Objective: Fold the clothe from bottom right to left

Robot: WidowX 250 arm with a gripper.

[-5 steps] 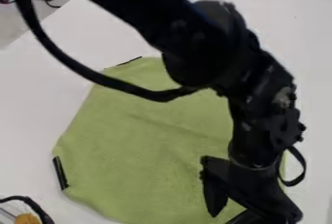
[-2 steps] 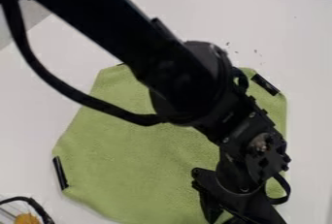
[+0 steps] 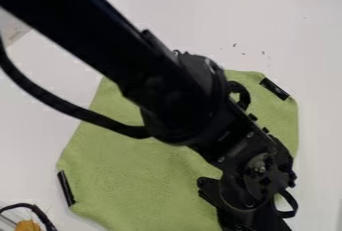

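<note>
Claw: you are seeing it hanging over the lower right of the green cloth; you cannot tell whether it is gripping.
Orange object: sitting at your lower left, beside a curving black cable.
Green cloth: lying mid-view on the white surface, passing beneath your arm.
Black strips: marking its left edge and upper-right corner.

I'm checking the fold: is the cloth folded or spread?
Spread: the cloth lies broad and flat on the table, though the arm hides its lower right.
</note>
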